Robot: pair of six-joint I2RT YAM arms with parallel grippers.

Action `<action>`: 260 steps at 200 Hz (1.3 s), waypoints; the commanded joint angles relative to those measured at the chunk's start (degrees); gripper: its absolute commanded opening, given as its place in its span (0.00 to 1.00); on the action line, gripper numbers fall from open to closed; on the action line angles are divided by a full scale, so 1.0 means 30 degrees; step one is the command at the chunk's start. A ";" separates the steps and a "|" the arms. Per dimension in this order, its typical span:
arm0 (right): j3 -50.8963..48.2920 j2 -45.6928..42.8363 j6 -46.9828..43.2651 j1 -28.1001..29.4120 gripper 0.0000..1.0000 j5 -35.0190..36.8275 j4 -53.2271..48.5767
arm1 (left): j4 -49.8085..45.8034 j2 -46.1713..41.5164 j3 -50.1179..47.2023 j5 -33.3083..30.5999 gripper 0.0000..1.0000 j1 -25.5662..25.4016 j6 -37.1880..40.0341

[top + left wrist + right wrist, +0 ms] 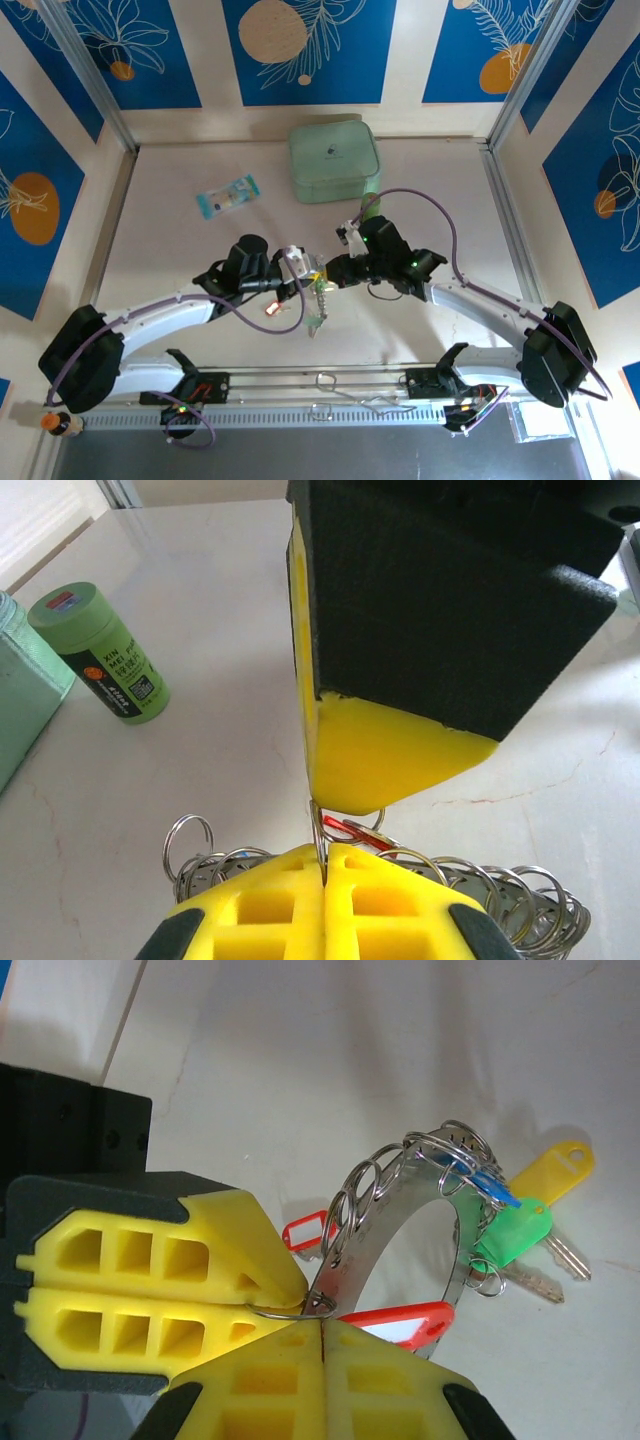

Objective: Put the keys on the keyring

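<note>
1. Here the left gripper (pixel 325 868) has its fingers pressed flat together, with a thin wire loop of the keyring (pixel 400 1225) pinched upright in the seam.
2. The right gripper (pixel 322 1332) is likewise closed. The ring's band and a wire loop enter its seam at the tips, which meet the left gripper's tips.
3. The keyring stands on edge at mid-table between the two grippers, its band lined with many small wire loops. Whether it touches the table (pixel 180 250) cannot be told.
4. The keys (pixel 515 1232) are on the ring, except a red-headed one apart on the table. Green, yellow and blue heads cluster on the side away from the fingers, and one red head sits close to the pinch. In the top view they trail toward the near edge.
5. A green bottle (pixel 100 652) stands just far of the right gripper.
6. A mint case (pixel 333 160) sits at far centre, the bottle beside its near right corner.
7. A small packet (pixel 227 195) lies left of the case, apart from it.
</note>
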 commanded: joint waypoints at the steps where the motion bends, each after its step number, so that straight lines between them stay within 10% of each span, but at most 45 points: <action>1: -0.0671 -0.0385 0.1651 0.0194 0.00 0.1267 -0.0072 | 0.1544 -0.0671 -0.0263 0.0013 0.00 -0.0516 0.0568; 130: -0.1650 -0.0958 0.3307 0.0473 0.00 0.0890 0.0797 | 0.3202 -0.0922 -0.1085 -0.1173 0.00 -0.1046 0.0752; 167: -0.1506 -0.1595 0.2179 0.0279 0.38 0.0507 0.0377 | 0.3230 -0.0793 -0.1094 -0.1104 0.00 -0.1104 0.0610; 260: -0.4596 -0.6158 -1.2206 -0.0449 0.48 0.0032 0.3812 | 0.6905 -0.0367 -0.2233 0.0650 0.00 -0.1041 -0.2005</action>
